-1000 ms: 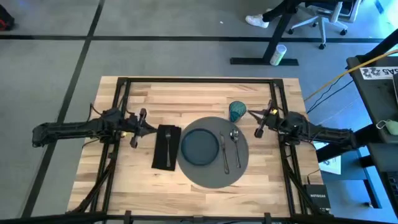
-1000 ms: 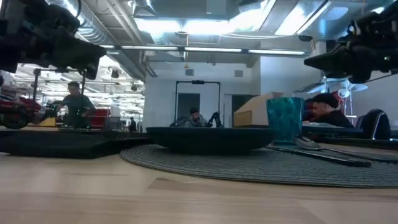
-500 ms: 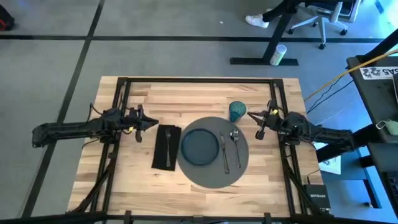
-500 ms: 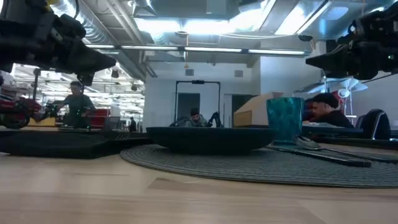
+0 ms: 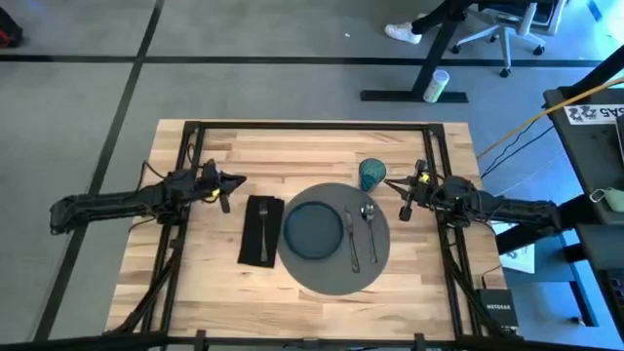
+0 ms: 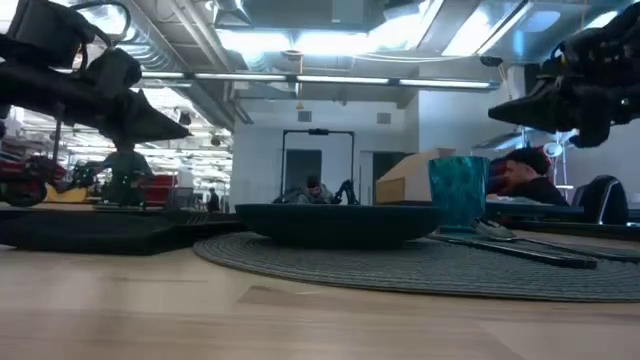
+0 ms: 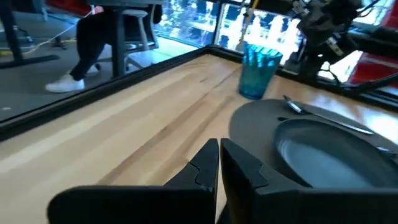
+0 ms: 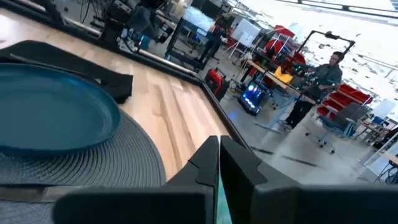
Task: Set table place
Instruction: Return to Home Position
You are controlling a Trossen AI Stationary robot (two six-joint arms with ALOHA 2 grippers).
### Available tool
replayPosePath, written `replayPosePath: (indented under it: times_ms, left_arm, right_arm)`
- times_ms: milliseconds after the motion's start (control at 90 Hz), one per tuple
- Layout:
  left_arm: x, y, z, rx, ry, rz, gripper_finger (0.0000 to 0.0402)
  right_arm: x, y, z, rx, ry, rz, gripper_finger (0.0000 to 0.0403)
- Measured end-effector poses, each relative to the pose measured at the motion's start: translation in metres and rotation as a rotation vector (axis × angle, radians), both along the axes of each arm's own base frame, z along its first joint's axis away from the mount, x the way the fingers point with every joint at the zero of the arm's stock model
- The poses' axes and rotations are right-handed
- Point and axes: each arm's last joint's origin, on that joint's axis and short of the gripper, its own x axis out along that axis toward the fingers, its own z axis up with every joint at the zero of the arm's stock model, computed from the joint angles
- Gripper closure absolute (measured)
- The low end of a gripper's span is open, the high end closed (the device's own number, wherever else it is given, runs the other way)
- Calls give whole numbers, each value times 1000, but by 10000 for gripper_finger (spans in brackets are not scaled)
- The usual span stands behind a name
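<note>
- Placemat (image 5: 331, 278) mid-table (image 5: 292, 146), plate (image 5: 313, 230) on it.
- Knife (image 5: 352, 241) and spoon (image 5: 370, 226) right of plate; fork (image 5: 263, 226) on napkin (image 5: 253, 244), left.
- Cup (image 5: 371, 174) at placemat's far right edge.
- My left gripper (image 5: 238, 180) and right gripper (image 5: 391, 181): jaws closed, raised near the table's side edges.

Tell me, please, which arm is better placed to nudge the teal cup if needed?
Right. The right gripper hovers just beside the teal cup, its fingers shut and empty. The left gripper is on the other side of the plate, near the napkin.
</note>
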Motion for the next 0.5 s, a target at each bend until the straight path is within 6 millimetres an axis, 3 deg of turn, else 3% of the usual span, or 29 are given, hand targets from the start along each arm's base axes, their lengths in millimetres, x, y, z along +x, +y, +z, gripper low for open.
replayPosePath:
  times_ms: [278,500]
  left_arm:
    - [0,0,0,31,16,2,402]
    - [0,0,0,29,16,7,402]
  right_arm:
    - [0,0,0,-6,0,-15,403]
    - [-4,-6,5,-15,-56,-251,403]
